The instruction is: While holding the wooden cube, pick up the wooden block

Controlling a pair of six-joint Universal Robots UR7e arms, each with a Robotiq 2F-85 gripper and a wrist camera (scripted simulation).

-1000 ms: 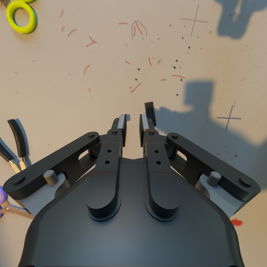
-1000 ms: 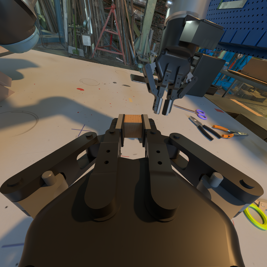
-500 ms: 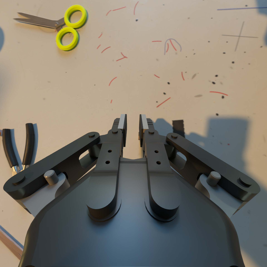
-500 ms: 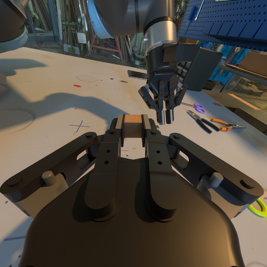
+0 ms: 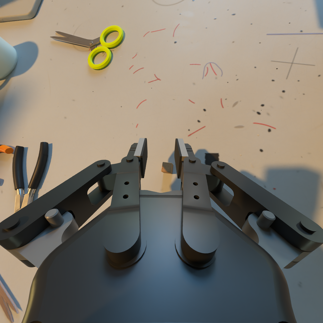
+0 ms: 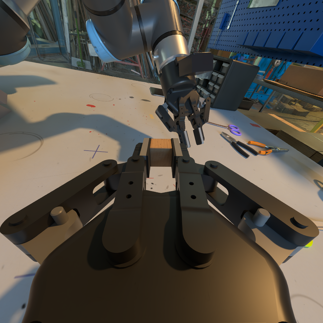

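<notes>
My right gripper (image 6: 160, 140) is shut on a wooden cube (image 6: 160, 153) and holds it above the table. My left gripper (image 5: 160, 146) points down at the table with its fingers apart and nothing between the pads. A small wooden block (image 5: 167, 167) lies on the table below it, seen in the gap near the right finger (image 5: 180, 152). In the right wrist view the left gripper (image 6: 192, 139) hangs just beyond and to the right of the cube, and the block is hidden there.
Yellow-handled scissors (image 5: 103, 47) lie at the far left, black-handled pliers (image 5: 29, 171) to the left. Orange-handled pliers (image 6: 262, 147), purple scissors (image 6: 234, 129) and a black drawer cabinet (image 6: 232, 87) are at the right. A pale cylinder (image 5: 5, 56) stands at the left edge.
The left gripper has come closer to the right gripper and lower, and its fingers have opened wider. The wooden block has come into view between them. The right gripper still holds the cube.
</notes>
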